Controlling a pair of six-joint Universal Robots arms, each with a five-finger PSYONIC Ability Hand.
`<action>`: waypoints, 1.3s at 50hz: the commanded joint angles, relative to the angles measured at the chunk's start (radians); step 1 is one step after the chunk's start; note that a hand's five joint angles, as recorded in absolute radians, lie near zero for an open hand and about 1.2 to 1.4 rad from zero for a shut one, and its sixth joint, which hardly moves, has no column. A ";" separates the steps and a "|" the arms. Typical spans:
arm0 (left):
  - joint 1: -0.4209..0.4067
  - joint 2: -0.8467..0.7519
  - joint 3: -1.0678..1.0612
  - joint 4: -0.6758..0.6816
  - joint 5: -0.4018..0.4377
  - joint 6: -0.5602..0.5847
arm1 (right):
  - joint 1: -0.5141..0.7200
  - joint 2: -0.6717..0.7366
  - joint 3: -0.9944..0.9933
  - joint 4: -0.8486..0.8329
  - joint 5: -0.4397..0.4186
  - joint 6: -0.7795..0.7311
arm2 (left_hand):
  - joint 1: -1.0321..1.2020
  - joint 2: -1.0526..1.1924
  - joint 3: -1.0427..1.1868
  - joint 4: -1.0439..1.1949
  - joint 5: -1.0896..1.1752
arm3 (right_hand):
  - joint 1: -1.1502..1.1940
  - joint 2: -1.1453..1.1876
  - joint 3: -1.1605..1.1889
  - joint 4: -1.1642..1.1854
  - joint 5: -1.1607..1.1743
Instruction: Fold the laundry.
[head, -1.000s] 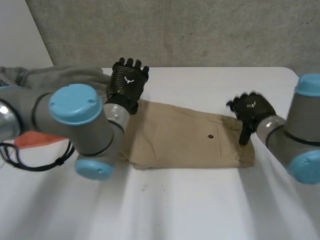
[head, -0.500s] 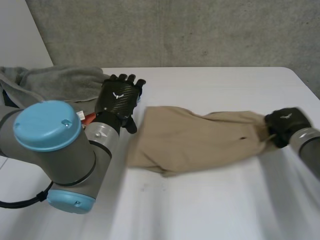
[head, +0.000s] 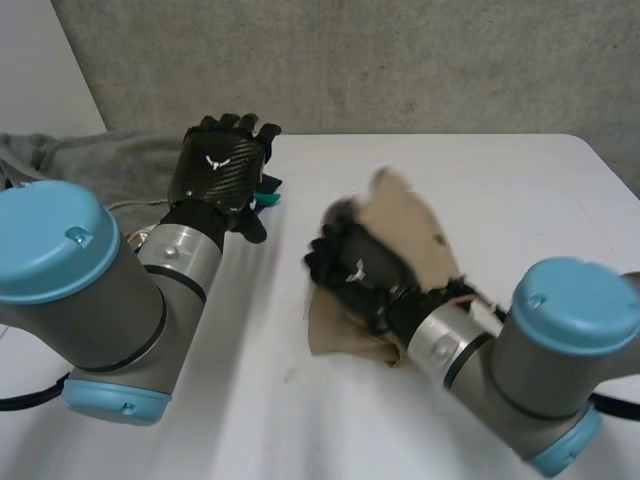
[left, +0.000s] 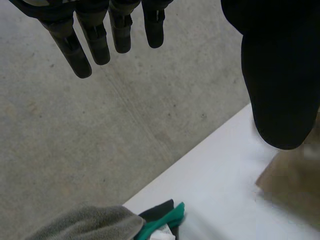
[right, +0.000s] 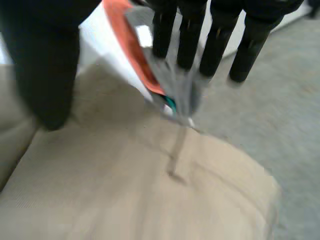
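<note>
Tan garment (head: 415, 228) lies bunched and partly doubled over itself near the middle of the white worktop (head: 490, 170), one portion raised on its far side. The right hand (head: 352, 272) is over the garment's near left portion. In the right wrist view its fingers (right: 189, 31) and thumb are extended straight with the tan cloth spread beneath the palm, nothing gripped; contact with the cloth cannot be confirmed. The left hand (head: 222, 172) is held above the worktop's far left, well apart from the garment. Its fingers (left: 95, 40) are straight and spread and it carries nothing. A grey cloth (head: 110, 160) is heaped behind it, with a teal item (head: 268, 190) just beside that heap.
</note>
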 joint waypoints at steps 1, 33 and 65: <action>-0.006 -0.006 0.073 0.001 -0.002 -0.006 | -0.042 -0.098 0.003 0.021 0.035 0.177 | -0.016 -0.032 -0.038 -0.027 -0.047 | -0.258 -0.276 -0.295 -0.296 -0.273; -0.161 -0.616 0.634 -0.505 -0.010 -0.008 | -0.329 0.182 -0.337 0.644 0.044 0.506 | 0.040 0.025 0.018 0.029 0.009 | -0.258 -0.276 -0.295 -0.296 -0.273; -0.089 -0.072 0.297 -0.436 0.534 -0.178 | -0.428 -0.071 0.026 0.434 0.112 0.770 | 0.020 0.004 -0.002 0.009 -0.011 | -0.258 -0.276 -0.295 -0.296 -0.273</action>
